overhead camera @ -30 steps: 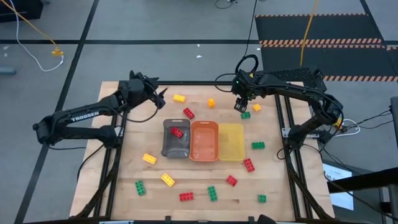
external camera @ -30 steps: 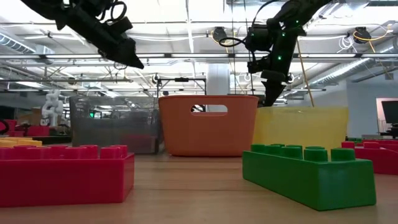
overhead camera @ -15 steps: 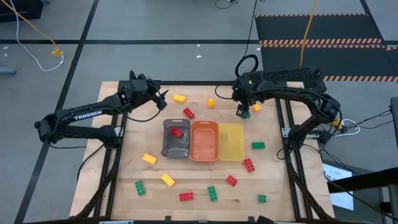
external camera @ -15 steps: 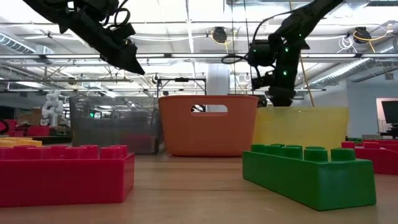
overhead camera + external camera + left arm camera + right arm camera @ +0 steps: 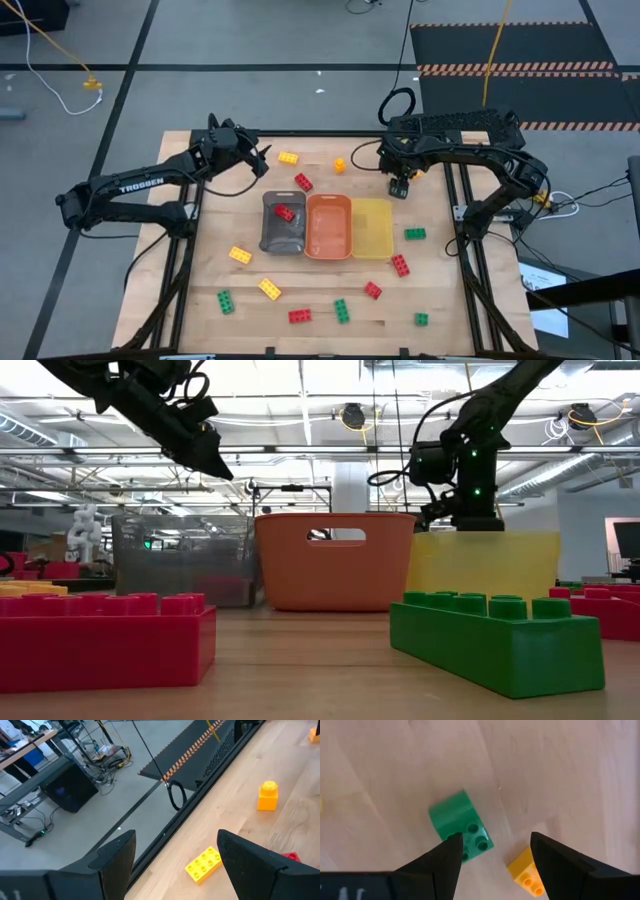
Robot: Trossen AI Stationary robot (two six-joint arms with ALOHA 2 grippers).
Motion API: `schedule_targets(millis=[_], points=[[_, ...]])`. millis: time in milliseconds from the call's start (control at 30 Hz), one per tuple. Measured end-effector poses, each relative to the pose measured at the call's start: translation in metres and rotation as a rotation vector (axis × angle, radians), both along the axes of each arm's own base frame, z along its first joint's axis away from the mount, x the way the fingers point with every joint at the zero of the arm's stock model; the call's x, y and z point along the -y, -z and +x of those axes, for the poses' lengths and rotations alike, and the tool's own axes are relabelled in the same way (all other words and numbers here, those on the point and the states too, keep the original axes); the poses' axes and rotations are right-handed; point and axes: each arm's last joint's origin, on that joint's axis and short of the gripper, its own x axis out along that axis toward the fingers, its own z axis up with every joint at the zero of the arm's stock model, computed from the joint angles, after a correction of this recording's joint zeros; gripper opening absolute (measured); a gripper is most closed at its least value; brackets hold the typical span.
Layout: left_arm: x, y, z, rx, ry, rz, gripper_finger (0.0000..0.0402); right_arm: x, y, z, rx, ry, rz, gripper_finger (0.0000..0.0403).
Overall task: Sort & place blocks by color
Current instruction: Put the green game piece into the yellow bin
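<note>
Red, yellow and green blocks lie scattered on the wooden table point(image 5: 210, 270). One red block point(image 5: 285, 212) lies in the grey tray point(image 5: 283, 238). My right gripper point(image 5: 400, 186) point(image 5: 495, 862) is open and low over the table behind the yellow tray point(image 5: 371, 228). A green block point(image 5: 461, 824) lies by one of its fingers point(image 5: 442, 865), and a yellow block point(image 5: 526, 874) lies between the tips near the other finger. My left gripper point(image 5: 262, 157) point(image 5: 175, 865) is open and raised above the far left of the table, near a yellow block point(image 5: 288, 157) point(image 5: 203, 864). My right gripper points down at the table. One finger point(image 5: 445, 862) overlaps the studded end of the green block point(image 5: 470, 840) in the right wrist view; whether it touches the block I cannot tell. The block lies flat on the table.
The grey, orange point(image 5: 329, 227) and yellow trays stand side by side at the table's middle. A small orange block point(image 5: 339, 165) and a red block point(image 5: 303, 182) lie behind them. More blocks lie along the near edge, such as a green one point(image 5: 342, 310) and a red one point(image 5: 299, 316).
My right gripper has moved down and toward the table's near right, from beside the green block to right over it, ending low behind the yellow tray. The blocks and trays have stayed where they were.
</note>
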Motion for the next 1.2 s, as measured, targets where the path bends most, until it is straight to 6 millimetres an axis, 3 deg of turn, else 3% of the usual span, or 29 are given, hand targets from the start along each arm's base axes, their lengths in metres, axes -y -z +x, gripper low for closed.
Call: schedule_targets(millis=[167,867,1200], points=[[0.0,0.0,0.0,-0.009,0.003,0.003,0.0278,-0.001,0.0,0.001,-0.015,-0.08,-0.004,0.0226],[0.001,0.005,-0.002,-0.055,0.004,-0.019,0.0278,-0.002,0.001,-0.002,-0.046,-0.112,0.013,0.0226],[0.001,0.006,-0.002,-0.061,0.003,-0.024,0.0278,-0.009,0.026,-0.011,-0.012,-0.098,-0.015,0.0226]])
